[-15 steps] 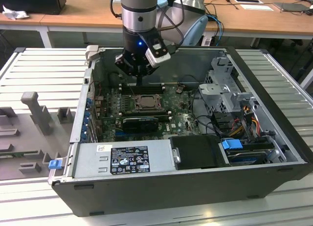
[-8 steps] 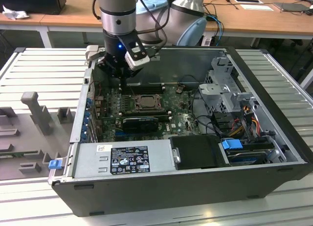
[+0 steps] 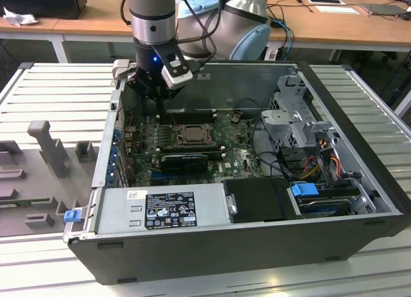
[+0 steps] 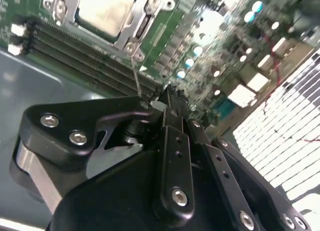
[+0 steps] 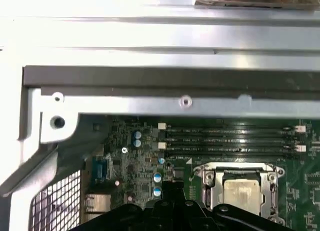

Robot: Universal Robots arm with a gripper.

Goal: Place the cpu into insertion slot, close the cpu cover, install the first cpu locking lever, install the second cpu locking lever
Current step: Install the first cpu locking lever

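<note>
While the arm reaches down into the open computer case (image 3: 359, 181), its gripper (image 4: 167, 98) hangs just above the green motherboard (image 5: 135, 166), fingers drawn together with nothing visibly between them. Just beside the gripper, the cpu (image 4: 105, 11) already sits in the insertion slot (image 3: 191, 134), its silvery top showing through the window of the cpu cover (image 5: 215, 183), which lies flat over it. Memory slots (image 5: 230, 141) run just beyond the socket.

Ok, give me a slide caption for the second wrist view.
Gripper at a thin lever beside the cpu, seated under the cpu cover.
</note>
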